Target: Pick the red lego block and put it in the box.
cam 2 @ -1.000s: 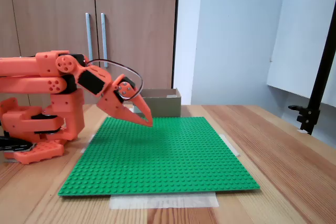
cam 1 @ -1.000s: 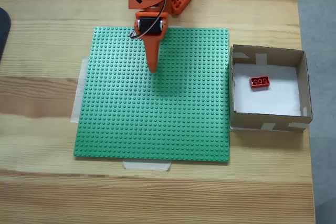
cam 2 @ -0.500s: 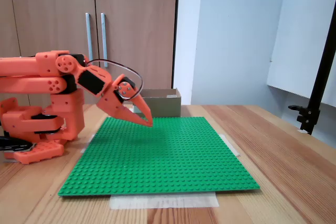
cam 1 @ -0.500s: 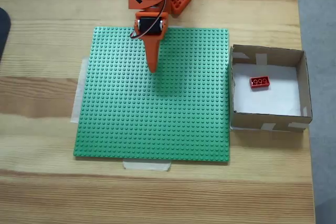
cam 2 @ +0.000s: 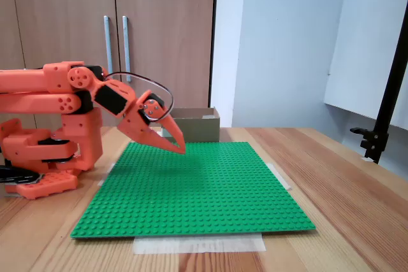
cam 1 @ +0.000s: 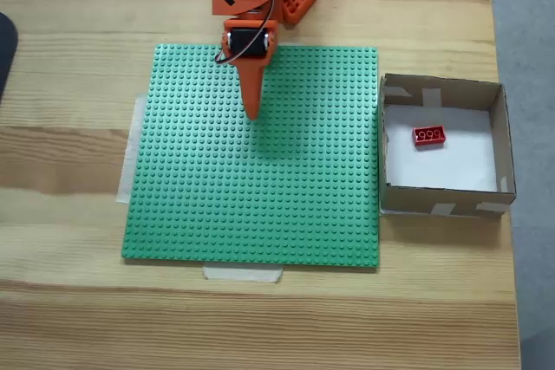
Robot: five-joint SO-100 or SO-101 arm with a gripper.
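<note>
The red lego block (cam 1: 428, 135) lies flat on the white bottom of the box (cam 1: 442, 202), in its upper left part. The brown cardboard box stands to the right of the green baseplate, and in the side fixed view the box (cam 2: 197, 125) shows behind the arm. My orange gripper (cam 1: 252, 114) hovers over the upper middle of the baseplate, far left of the box. Its jaws are shut and hold nothing. In the side view the gripper (cam 2: 181, 150) points down at a slant, its tip just above the studs.
A large green studded baseplate (cam 1: 260, 214) is taped to the wooden table. The arm's orange base (cam 2: 44, 164) stands at the plate's back edge. A dark object (cam 1: 4, 49) pokes in at the left edge. A black stand (cam 2: 382, 125) rises at the right.
</note>
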